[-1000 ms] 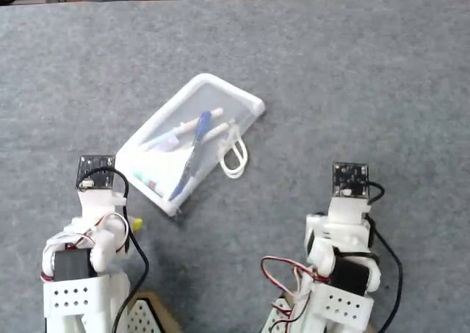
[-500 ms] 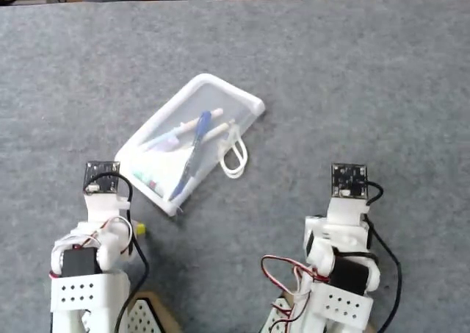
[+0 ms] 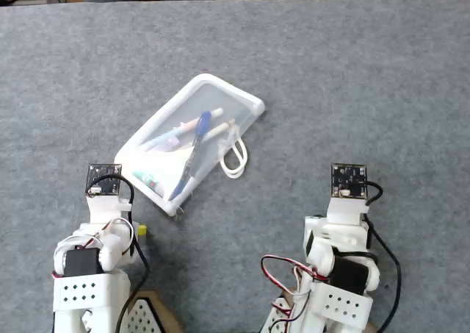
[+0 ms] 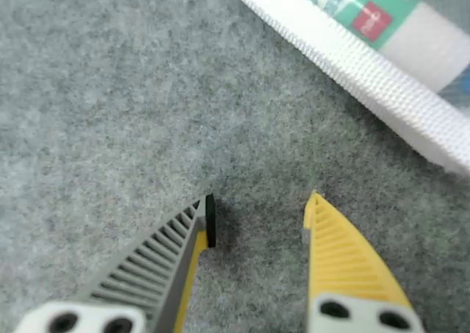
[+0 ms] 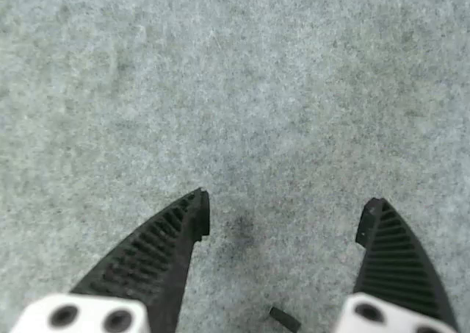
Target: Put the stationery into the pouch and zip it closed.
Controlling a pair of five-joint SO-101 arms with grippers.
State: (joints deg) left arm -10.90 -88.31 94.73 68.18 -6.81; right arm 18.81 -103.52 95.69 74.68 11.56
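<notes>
Tabletop [image 3: 367,76]: grey felt-like cloth, matt, short fuzzy nap. Pouch [image 3: 213,101]: frosted translucent plastic, smooth, slight sheen; edge band [image 4: 367,79] of white woven tape, finely ribbed. Cord loop [image 3: 235,160]: white, smooth-looking. Tube [image 4: 352,9] inside pouch: glossy printed label. Left fingers [image 4: 345,252]: matt plastic, yellow and grey, ridged faces. Right fingers [image 5: 161,259]: black matt plastic, ridged likewise. Arm housings [image 3: 81,292]: white matt plastic.

Translucent white plastic zip pouch [image 4: 367,76] cut off at the left wrist view's edge, green-and-white labelled tube [image 4: 382,23] inside it likewise cropped, blue pen [image 3: 192,153] and pale pieces [image 3: 165,138] blurred behind the frosted wall, white left arm base [image 3: 81,300] and white right arm base [image 3: 339,303] cropped in the high view.
</notes>
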